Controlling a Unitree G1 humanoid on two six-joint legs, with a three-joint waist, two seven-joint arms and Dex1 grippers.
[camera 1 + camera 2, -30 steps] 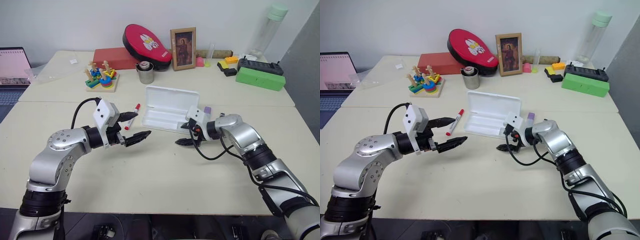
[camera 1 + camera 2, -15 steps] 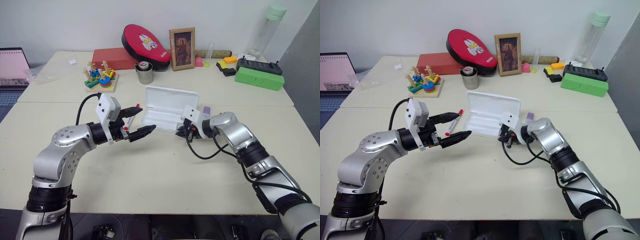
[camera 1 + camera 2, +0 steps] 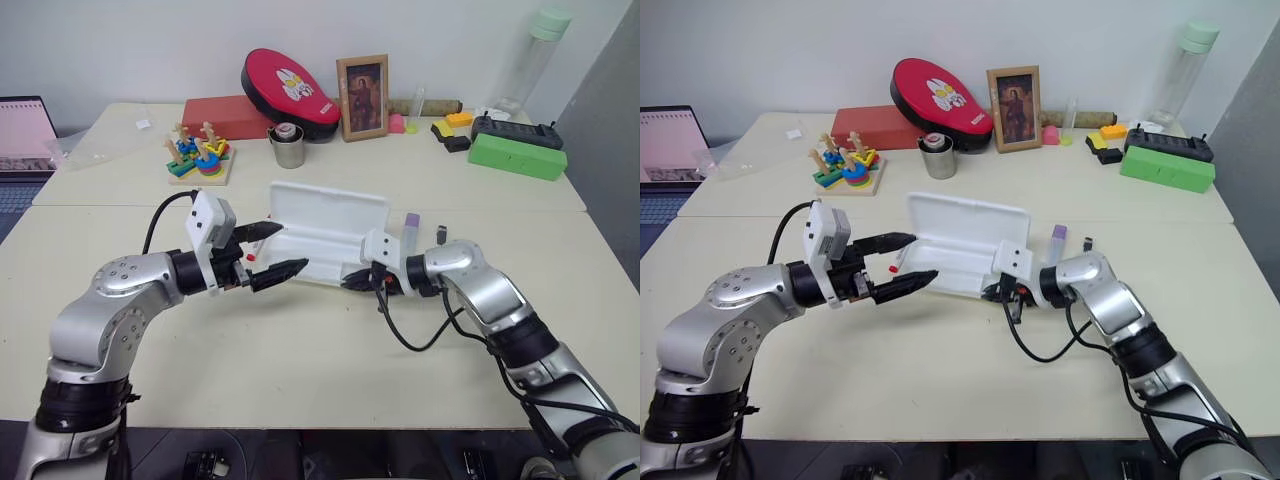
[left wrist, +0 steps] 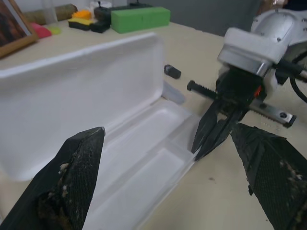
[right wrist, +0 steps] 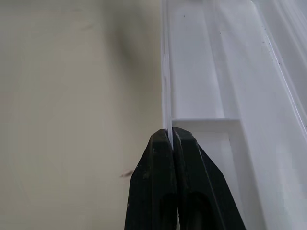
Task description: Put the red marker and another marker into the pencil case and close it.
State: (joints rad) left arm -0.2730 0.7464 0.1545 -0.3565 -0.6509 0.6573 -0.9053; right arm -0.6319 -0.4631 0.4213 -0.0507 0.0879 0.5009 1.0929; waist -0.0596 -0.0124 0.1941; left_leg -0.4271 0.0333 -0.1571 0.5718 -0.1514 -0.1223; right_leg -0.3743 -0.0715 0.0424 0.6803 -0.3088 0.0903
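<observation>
Vs a sec ago: right claw [image 3: 992,293] has snapped shut on the near rim of the pencil case [image 3: 965,240] & dragged it toward the robot's left/near side, so the red marker [image 3: 893,266] is now mostly hidden behind the case end & the left claw [image 3: 902,262], which hangs wide open w/ nothing in it, just beside that end. Case lies open on the tabletop [image 3: 940,360], lid up; purple marker [image 3: 1055,243] lies just beyond the right wrist, small black bit [image 3: 1086,242] next to it. Further back, well apart: steel cup [image 3: 939,157], stacking toy [image 3: 847,167], photo frame [image 3: 1013,94], green box [image 3: 1168,165]; only the red marker between left claw & case.
</observation>
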